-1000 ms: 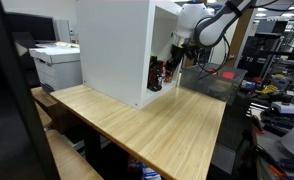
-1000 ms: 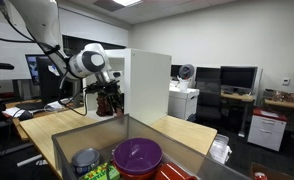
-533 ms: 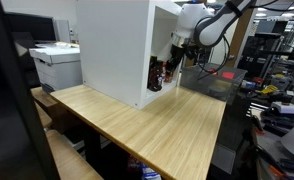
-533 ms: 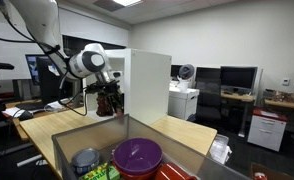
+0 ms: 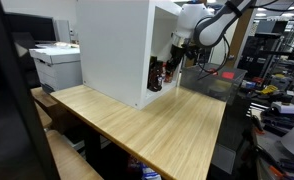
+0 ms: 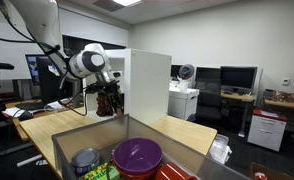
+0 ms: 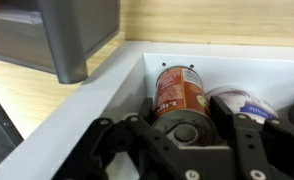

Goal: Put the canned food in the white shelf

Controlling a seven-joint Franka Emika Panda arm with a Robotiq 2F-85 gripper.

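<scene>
The black two-finger gripper (image 7: 185,138) is clamped on the orange-labelled metal food can (image 7: 179,92), which seems upright just inside the large plain white box-shaped shelf (image 7: 92,108), directly below the jaws

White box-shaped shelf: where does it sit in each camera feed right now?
In an exterior view: the white box-shaped shelf fills the upper centre, open face at right.
In an exterior view: the shelf stands mid-frame, right of the robot arm.
Wrist view: its white wall runs across the upper middle and down to the lower left, around an orange-labelled can.
Shared landmark: the light wooden tabletop under it.
</scene>
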